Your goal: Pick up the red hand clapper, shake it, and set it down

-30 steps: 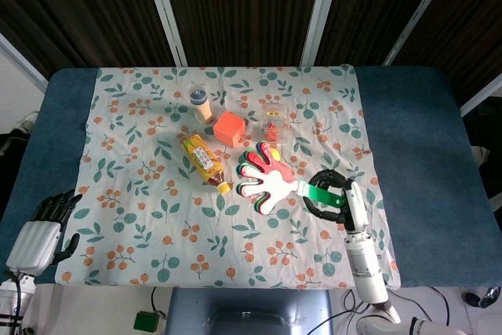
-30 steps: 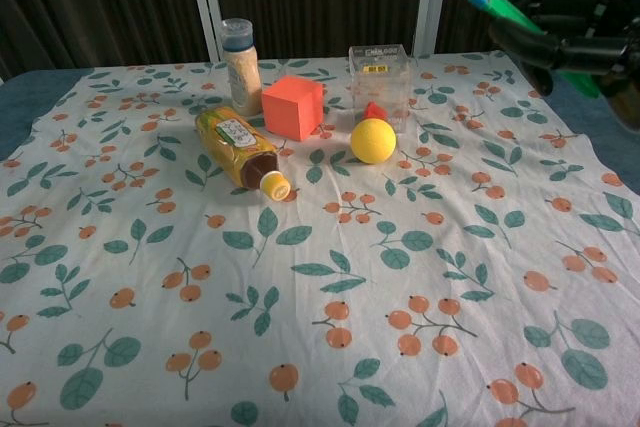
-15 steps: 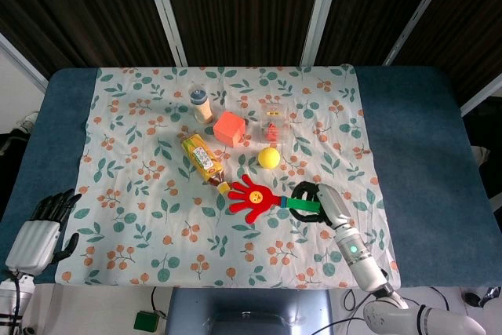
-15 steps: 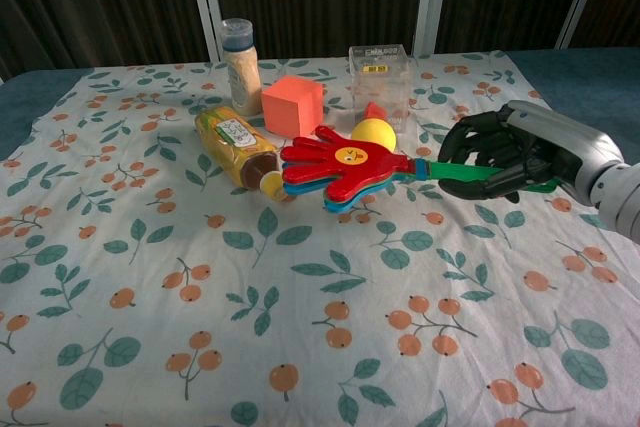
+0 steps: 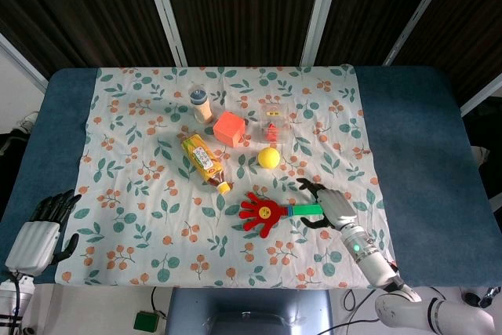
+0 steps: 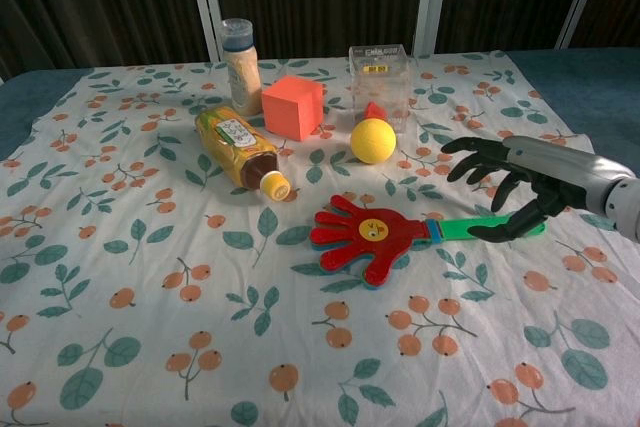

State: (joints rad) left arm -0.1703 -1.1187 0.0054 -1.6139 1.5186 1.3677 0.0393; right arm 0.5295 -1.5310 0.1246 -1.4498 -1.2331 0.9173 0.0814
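Now your red hand clapper lies flat on the cloth-covered surface, just in front of the yellow ball, its green handle pointing toward your right robot hand. That robot hand has its fingers spread above the handle's end and no longer grips it, though one fingertip looks to be touching the handle, so I judge the set-down essentially finished and only the retreat left. Your left robot hand rests with fingers apart, holding nothing, well away at the near left edge.
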